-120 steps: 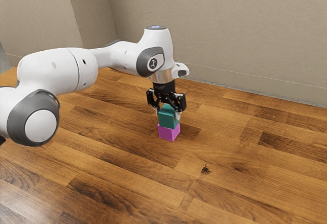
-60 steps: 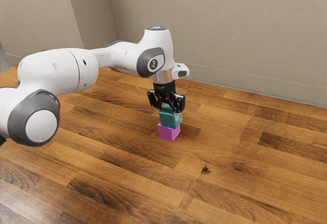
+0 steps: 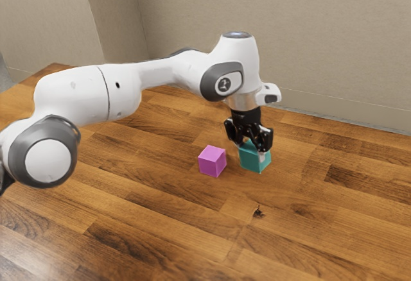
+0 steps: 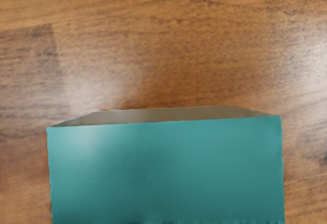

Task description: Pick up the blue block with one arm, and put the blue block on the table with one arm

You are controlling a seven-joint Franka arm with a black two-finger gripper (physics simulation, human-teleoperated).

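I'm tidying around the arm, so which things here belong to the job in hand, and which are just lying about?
Part of the job:
blue block, teal-looking
gripper, shut on it
table, its destination

Just lying about:
magenta block, standing apart

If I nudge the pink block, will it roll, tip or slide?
The pink block would probably slide rather than roll, given its flat faces. Tipping seems unlikely, as it looks about as wide as tall. Its crisp, straight edges suggest a stiff body.

The white arm (image 3: 70, 95) reaches over, its wrist (image 3: 244, 100) above the jaws, which point down, clamped.
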